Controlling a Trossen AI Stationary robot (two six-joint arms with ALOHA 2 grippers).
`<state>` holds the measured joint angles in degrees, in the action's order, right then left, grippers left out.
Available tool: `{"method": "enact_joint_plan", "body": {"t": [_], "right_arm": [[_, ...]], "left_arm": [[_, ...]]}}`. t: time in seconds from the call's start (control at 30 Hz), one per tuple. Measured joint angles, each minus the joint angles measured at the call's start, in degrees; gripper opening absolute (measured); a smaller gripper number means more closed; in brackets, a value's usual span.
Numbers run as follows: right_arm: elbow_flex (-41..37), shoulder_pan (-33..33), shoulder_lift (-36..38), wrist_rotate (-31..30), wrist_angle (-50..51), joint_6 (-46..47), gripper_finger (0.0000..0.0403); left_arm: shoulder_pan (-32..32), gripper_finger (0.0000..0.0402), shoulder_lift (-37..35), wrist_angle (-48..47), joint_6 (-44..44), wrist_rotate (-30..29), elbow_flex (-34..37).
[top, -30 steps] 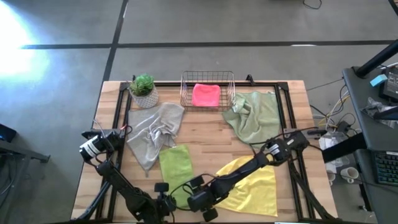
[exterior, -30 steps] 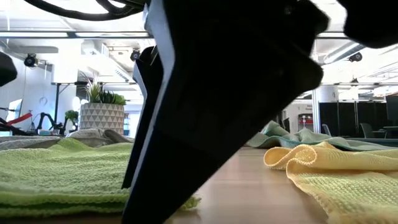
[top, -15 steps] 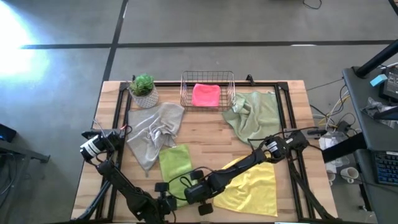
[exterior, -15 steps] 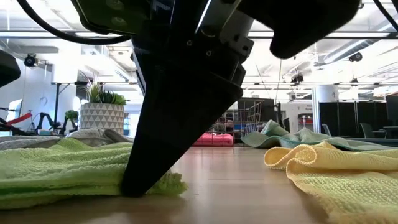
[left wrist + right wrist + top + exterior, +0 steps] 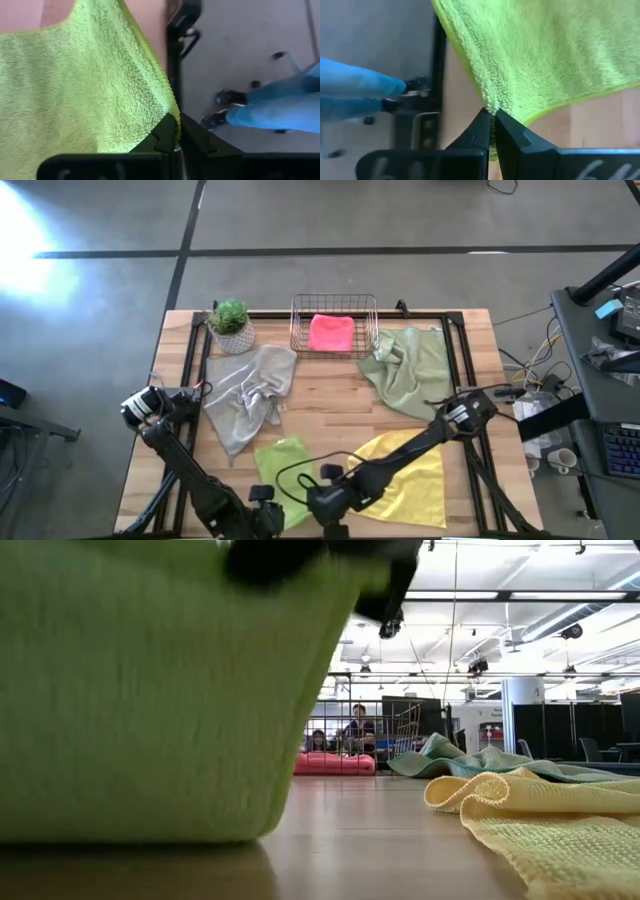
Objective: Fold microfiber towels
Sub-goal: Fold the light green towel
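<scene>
The lime green towel (image 5: 284, 465) lies near the table's front edge, with its near edge raised. It fills the left of the low view (image 5: 150, 690). My left gripper (image 5: 262, 498) is shut on the towel's near left corner. My right gripper (image 5: 326, 502) is shut on its near right corner. The yellow towel (image 5: 412, 475) lies mostly flat at the front right, the grey towel (image 5: 250, 390) lies at the left and the pale sage towel (image 5: 410, 365) at the back right. The hot pink towel (image 5: 330, 332) lies in the wire basket (image 5: 300, 320). My left gripper pinches the lime towel's near left corner (image 5: 167, 107) between its two shut fingers, slanting down from the table's near side. The corner is lifted; the cloth runs away from the fingers toward its far part on the table. My right gripper pinches the near right corner (image 5: 490, 102) between its two shut fingers, also slanting down from the near side. The hem bunches at the fingertips. That corner is raised off the table, and the cloth spreads out beyond it.
A potted plant (image 5: 231, 323) stands at the back left corner. Black rails (image 5: 196, 360) run along the table's sides. A person's blue-clad legs (image 5: 270, 110) show on the floor beyond the near edge. Bare wood lies between the towels in the middle (image 5: 330, 395).
Both grippers have shut on the lime towel's near corners and risen. The towel's near edge has come up off the table and now hangs in front of the low camera. Its far edge has been drawn a little toward the near edge.
</scene>
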<state>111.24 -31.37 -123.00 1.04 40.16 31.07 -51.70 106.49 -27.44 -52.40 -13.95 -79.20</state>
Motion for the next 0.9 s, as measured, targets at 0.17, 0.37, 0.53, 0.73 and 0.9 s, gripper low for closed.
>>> {"method": "enact_joint_plan", "body": {"t": [0.17, 0.37, 0.53, 0.73, 0.9], "right_arm": [[0.0, -1.8, 1.6, -1.8, -0.3, 5.2, 0.0009], [0.0, 0.2, 1.3, -8.1, -0.4, 4.9, 0.0009], [0.0, 4.6, 0.3, -14.4, -0.2, 2.2, 0.0009], [0.0, 9.1, -1.1, -14.6, 0.5, -0.7, 0.0009], [-1.2, 11.2, -1.9, -14.6, 0.2, -1.7, 0.0009]], "left_arm": [[0.0, 0.0003, -0.5, -3.2, -1.3, 0.7, -4.0], [0.4, 0.0003, -0.5, -19.4, -4.9, -0.1, -6.5], [1.6, 0.0003, -0.6, -29.6, -9.2, -0.9, -4.7], [4.6, 0.0003, -0.6, -37.5, -11.8, -2.9, -3.9], [7.2, 0.0003, -0.6, -39.1, -10.2, -2.7, -3.8]]}}
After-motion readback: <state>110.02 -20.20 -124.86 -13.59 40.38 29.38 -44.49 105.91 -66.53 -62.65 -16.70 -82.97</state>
